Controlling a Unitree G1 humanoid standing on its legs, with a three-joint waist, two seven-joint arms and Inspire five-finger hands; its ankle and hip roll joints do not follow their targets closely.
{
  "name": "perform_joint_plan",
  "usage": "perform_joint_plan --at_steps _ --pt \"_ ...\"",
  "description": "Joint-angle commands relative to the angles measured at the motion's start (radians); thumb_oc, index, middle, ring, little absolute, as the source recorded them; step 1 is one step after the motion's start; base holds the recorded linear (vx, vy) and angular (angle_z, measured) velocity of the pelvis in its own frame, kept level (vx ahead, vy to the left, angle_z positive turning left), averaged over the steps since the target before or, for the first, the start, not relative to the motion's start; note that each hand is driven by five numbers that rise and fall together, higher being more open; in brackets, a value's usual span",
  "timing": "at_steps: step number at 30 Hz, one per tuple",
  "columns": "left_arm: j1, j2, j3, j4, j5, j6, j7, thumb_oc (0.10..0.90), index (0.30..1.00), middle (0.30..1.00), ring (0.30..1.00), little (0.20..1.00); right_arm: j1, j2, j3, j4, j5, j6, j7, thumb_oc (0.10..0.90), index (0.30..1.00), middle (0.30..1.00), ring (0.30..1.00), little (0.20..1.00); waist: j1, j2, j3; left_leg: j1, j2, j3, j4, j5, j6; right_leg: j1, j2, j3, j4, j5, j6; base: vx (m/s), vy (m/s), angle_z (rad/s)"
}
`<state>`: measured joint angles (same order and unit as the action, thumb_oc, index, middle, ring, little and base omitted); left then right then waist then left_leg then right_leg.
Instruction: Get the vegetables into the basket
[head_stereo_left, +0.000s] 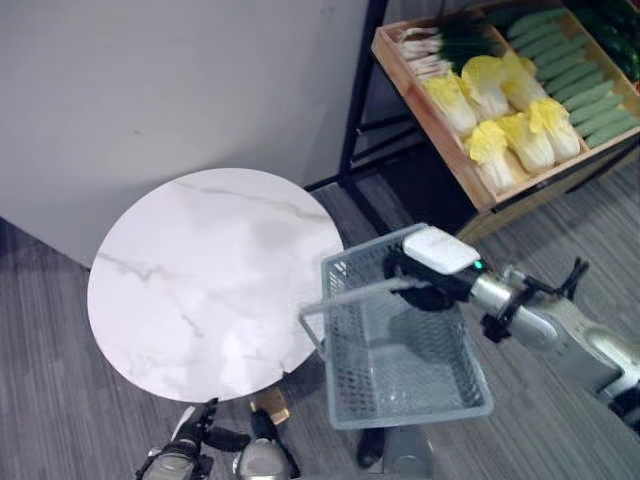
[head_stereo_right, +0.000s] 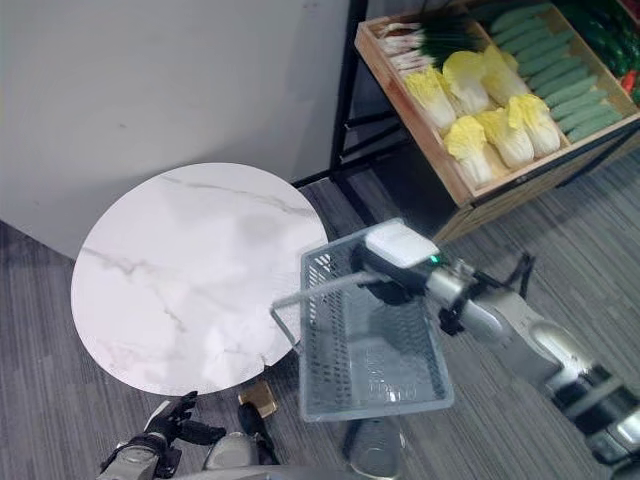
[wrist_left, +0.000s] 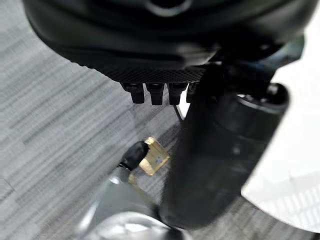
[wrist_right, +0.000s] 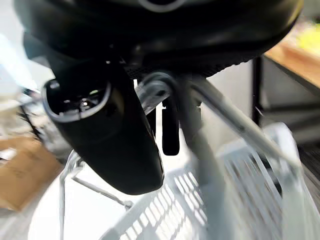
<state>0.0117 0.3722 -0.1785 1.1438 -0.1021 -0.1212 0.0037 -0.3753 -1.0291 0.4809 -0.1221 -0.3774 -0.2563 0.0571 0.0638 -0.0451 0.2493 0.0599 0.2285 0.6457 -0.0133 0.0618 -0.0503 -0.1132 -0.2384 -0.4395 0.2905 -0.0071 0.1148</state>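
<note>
My right hand (head_stereo_left: 432, 272) is shut on the handle (head_stereo_left: 350, 297) of a grey mesh basket (head_stereo_left: 410, 415), which hangs off the floor just right of the round table. The handle bar (wrist_right: 200, 130) runs under the curled fingers in the right wrist view. The basket's mesh bottom is bare. Yellow napa cabbages (head_stereo_left: 505, 120), cucumbers (head_stereo_left: 580, 80) and green onions (head_stereo_left: 445, 45) lie in a slanted wooden crate (head_stereo_left: 480, 195) at the upper right, beyond the basket. My left hand (head_stereo_left: 188, 440) hangs low by the table's near edge, fingers relaxed and holding nothing.
A round white marble table (head_stereo_left: 215, 280) stands to the left of the basket, with a brass foot (wrist_left: 152, 157) below it. A black shelf frame (head_stereo_left: 355, 100) carries the crate. A grey wall is behind the table, and grey carpet surrounds it.
</note>
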Motion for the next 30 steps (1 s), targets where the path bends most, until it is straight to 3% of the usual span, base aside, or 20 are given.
perform_joint_plan --at_steps 1,3,6,9,20,25,26,27,28,30 --pt "0.016 -0.028 0.004 0.033 0.001 -0.014 0.000 0.900 1.000 1.000 1.000 1.000 -0.113 0.039 -0.062 -0.071 0.060 -0.040 -0.089 0.400 0.300 0.300 0.300 0.300 0.016 -0.046 -0.094 -0.059 -0.097 0.026 -0.032 0.003 -0.007 0.191 -0.104 0.001 -0.120 0.173 0.140 -0.07 -0.119 -0.81" --pt "0.022 -0.034 0.012 0.040 0.006 -0.013 -0.001 0.900 1.000 1.000 1.000 1.000 -0.117 0.042 -0.056 -0.077 0.064 -0.042 -0.084 0.400 0.300 0.300 0.300 0.300 0.016 -0.043 -0.093 -0.058 -0.076 0.055 -0.013 0.014 -0.022 0.205 -0.090 -0.036 -0.166 0.156 0.137 -0.04 -0.123 -0.59" --pt "0.023 -0.043 0.013 0.046 0.014 -0.014 -0.005 0.900 1.000 1.000 1.000 1.000 -0.106 0.031 -0.066 -0.085 0.072 -0.045 -0.079 0.400 0.300 0.300 0.300 0.300 0.002 -0.036 -0.090 -0.063 -0.053 0.067 0.007 0.029 -0.040 0.217 -0.061 -0.039 -0.208 0.112 0.124 -0.03 -0.136 -0.74" --pt "0.024 -0.061 0.022 0.062 0.031 -0.012 -0.007 0.900 1.000 1.000 1.000 1.000 -0.062 0.009 -0.099 -0.104 0.080 -0.051 -0.083 0.400 0.300 0.300 0.300 0.300 -0.027 -0.012 -0.079 -0.064 0.006 0.095 0.029 0.077 -0.082 0.243 0.000 -0.024 -0.286 0.043 0.093 -0.05 -0.193 -0.21" --pt "0.017 -0.092 0.016 0.079 0.062 -0.012 -0.003 0.900 1.000 1.000 1.000 1.000 0.076 -0.057 -0.207 -0.141 0.072 -0.063 -0.097 0.400 0.300 0.300 0.300 0.300 -0.082 0.039 -0.064 -0.029 0.097 0.119 0.014 0.180 -0.153 0.245 0.085 0.023 -0.297 -0.011 0.049 -0.03 -0.141 -0.25" --pt "-0.003 -0.098 0.008 0.062 0.068 -0.012 0.007 0.900 1.000 1.000 1.000 1.000 0.162 -0.074 -0.280 -0.161 0.074 -0.069 -0.105 0.400 0.300 0.300 0.300 0.300 -0.096 0.052 -0.046 -0.044 0.152 0.082 0.073 0.204 -0.187 0.253 0.123 0.040 -0.289 -0.040 0.017 -0.03 -0.192 -0.10" --pt "-0.006 -0.096 0.008 0.050 0.065 -0.014 0.010 0.900 1.000 1.000 1.000 1.000 0.165 -0.077 -0.285 -0.164 0.073 -0.071 -0.105 0.400 0.300 0.300 0.300 0.300 -0.083 0.048 -0.038 -0.059 0.141 0.011 0.106 0.191 -0.186 0.252 0.129 0.060 -0.291 -0.047 0.012 -0.01 -0.091 -0.05" --pt "-0.003 -0.097 0.010 0.035 0.055 -0.021 0.018 0.900 1.000 1.000 1.000 1.000 0.158 -0.080 -0.278 -0.163 0.070 -0.070 -0.107 0.400 0.300 0.300 0.300 0.300 -0.058 0.051 -0.028 -0.085 0.099 -0.126 0.124 0.175 -0.174 0.247 0.133 0.087 -0.290 -0.051 0.009 -0.07 -0.041 -0.13" --pt "0.004 -0.105 0.004 0.019 0.041 -0.026 0.029 0.900 1.000 1.000 1.000 1.000 0.145 -0.074 -0.260 -0.151 0.073 -0.072 -0.113 0.400 0.300 0.300 0.300 0.300 -0.041 0.054 -0.022 -0.122 0.050 -0.246 0.110 0.150 -0.134 0.227 0.129 0.109 -0.287 -0.035 0.005 -0.07 0.001 -0.77" --pt "0.018 -0.103 0.006 0.014 0.024 -0.028 0.036 0.900 1.000 1.000 1.000 1.000 0.117 -0.074 -0.233 -0.135 0.078 -0.071 -0.110 0.400 0.300 0.300 0.300 0.300 -0.025 0.045 -0.032 -0.141 0.010 -0.385 0.050 0.118 -0.110 0.202 0.121 0.163 -0.283 -0.021 0.013 0.01 0.005 -1.08"
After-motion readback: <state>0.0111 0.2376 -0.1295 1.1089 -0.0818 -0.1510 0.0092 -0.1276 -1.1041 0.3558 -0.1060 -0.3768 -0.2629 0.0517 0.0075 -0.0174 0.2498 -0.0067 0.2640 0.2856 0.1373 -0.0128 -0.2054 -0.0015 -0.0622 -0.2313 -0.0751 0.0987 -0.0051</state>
